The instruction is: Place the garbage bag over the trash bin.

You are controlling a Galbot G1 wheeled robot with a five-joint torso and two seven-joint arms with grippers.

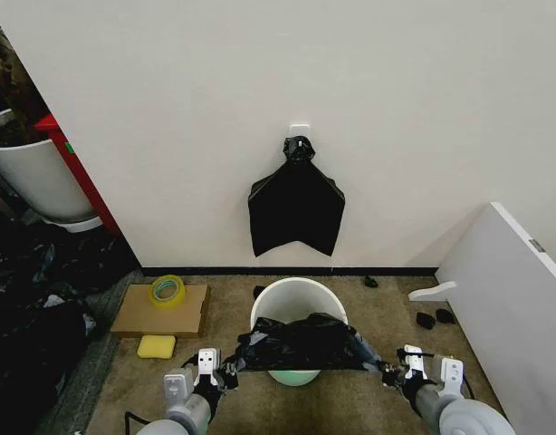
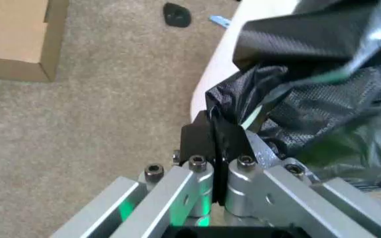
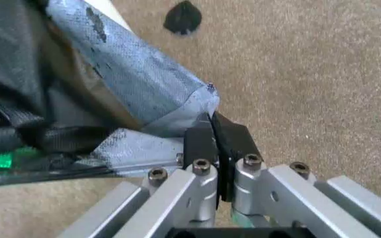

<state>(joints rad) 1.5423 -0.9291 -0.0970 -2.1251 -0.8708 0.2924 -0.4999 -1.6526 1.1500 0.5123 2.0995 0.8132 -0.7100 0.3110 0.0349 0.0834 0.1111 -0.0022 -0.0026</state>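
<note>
My left tool and right tool each pinch one edge of the garbage bag, stretched across the near rim of the trash bin; thin, light, slippery film, best gripped at its hem.

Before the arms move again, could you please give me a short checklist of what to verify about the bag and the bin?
1. Left gripper clamped on the garbage bag: ok, film pinched between shut fingers.
2. Right gripper clamped on the bag: ok, shut on its edge.
3. Bag stretched between both grippers: ok.
4. Bag over the trash bin: not ok, it spans only the near side; the far rim is bare.
5. Bin upright on the carpet: ok.
6. Bag mouth open underneath: cannot tell.
</note>
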